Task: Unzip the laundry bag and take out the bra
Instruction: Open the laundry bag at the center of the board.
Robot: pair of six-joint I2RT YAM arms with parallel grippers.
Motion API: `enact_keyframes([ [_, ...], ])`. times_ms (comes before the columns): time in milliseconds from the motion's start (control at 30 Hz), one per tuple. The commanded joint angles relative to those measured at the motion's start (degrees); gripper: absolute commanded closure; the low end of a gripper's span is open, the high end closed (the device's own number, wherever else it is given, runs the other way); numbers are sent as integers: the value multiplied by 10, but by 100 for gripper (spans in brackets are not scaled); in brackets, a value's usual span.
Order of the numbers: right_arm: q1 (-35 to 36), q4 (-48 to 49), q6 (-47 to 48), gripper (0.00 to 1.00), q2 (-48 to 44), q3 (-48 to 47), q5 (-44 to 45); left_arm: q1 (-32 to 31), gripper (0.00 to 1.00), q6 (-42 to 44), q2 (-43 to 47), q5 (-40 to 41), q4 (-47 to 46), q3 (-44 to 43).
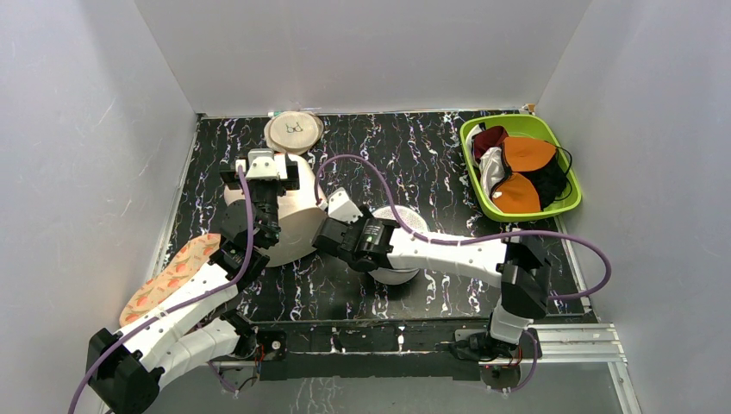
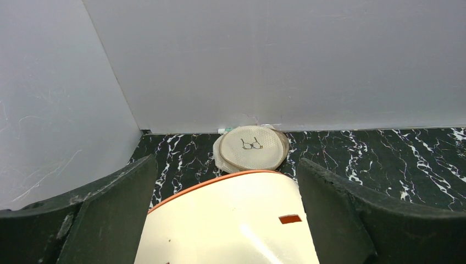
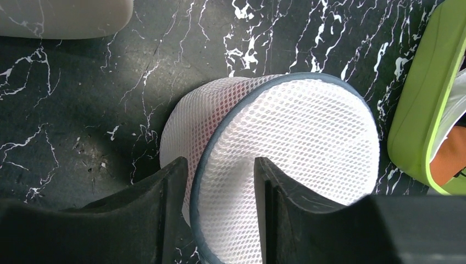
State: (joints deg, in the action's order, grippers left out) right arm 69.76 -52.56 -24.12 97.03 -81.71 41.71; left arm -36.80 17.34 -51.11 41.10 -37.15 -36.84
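Note:
The laundry bag, a round white mesh pouch with a dark grey rim, sits mid-table under my right arm. In the right wrist view the laundry bag fills the centre, tilted, its zip shut as far as I can see. My right gripper has one finger outside the rim and one on the mesh top, closing on the bag's edge. The red bra is hidden; only a faint pink tint shows through the mesh wall. My left gripper is wide open, its fingers above the big cream cylinder.
The cream cylinder lies left of the bag. A flat beige disc with a bra drawing leans at the back wall. A green basket at the right holds orange cups and dark garments. A patterned flat piece lies at the left edge.

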Motion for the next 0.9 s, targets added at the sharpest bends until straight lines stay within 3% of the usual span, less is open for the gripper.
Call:
enact_keyframes([
  [0,3,0,-6,59,3,-32,21,4,3,-6,6,-7,-10,-15],
  [167,3,6,-5,78,-15,-29,24,4,3,-9,4,-9,-7,-18],
  [433,3,29,-6,100,-75,-7,16,4,3,-14,3,-14,-2,-18],
  [600,3,64,-23,100,-135,23,8,4,3,-20,2,-21,4,-20],
  [867,-20,109,-123,98,-249,94,66,4,3,-38,-8,-40,27,-30],
])
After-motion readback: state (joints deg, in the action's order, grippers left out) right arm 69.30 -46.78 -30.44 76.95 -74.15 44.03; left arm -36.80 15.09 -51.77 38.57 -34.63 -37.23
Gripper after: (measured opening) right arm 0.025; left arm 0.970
